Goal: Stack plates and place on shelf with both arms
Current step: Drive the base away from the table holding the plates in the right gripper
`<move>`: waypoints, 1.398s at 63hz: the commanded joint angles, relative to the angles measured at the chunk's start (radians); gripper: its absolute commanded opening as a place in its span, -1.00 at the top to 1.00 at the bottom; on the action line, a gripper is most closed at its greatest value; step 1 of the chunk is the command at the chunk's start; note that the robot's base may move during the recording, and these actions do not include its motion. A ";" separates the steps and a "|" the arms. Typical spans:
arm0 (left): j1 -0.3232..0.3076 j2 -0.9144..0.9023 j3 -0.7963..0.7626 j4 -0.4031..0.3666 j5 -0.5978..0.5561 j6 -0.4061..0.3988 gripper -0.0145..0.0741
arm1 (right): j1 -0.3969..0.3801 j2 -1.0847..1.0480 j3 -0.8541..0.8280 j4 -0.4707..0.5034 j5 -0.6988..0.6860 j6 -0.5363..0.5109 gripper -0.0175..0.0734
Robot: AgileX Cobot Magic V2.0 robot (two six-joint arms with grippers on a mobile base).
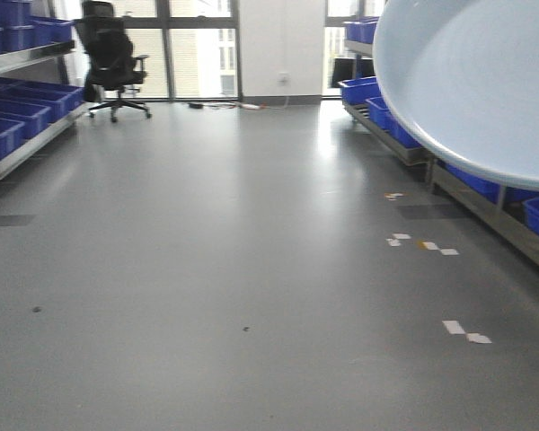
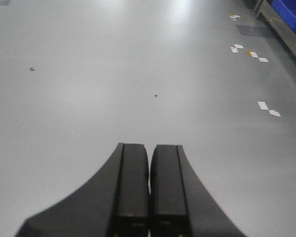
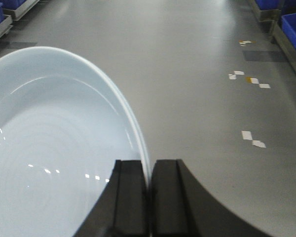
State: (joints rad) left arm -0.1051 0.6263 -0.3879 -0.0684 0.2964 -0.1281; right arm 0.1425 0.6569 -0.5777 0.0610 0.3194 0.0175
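Plate: pale blue-white glossy round plate (image 3: 54,148), airborne, lower left of right wrist view
Right end effector (image 3: 150,168): clamped on its rim
Left end effector (image 2: 149,150): closed, empty
Handling: probably slick, breakable; grab the rim

Floor (image 1: 207,269) lies open between 2 bin racks (image 1: 31,144); plate (image 1: 476,81) blocks upper right.

Left pincer (image 2: 149,149) closed, right pincer (image 3: 149,164) on plate (image 3: 49,148)

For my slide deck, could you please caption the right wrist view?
Right gripper pinching the rim of a pale blue plate above a grey floor.
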 commanded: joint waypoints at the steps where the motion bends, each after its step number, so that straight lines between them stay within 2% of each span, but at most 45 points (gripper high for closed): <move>1: -0.009 0.001 -0.029 -0.005 -0.075 -0.004 0.47 | -0.007 -0.002 -0.032 0.001 -0.101 -0.005 0.51; 88: -0.009 0.001 -0.029 -0.005 -0.075 -0.004 0.47 | -0.007 -0.002 -0.032 0.001 -0.101 -0.005 0.51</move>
State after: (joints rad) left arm -0.1051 0.6263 -0.3879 -0.0684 0.2977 -0.1281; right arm 0.1425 0.6569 -0.5777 0.0610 0.3194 0.0175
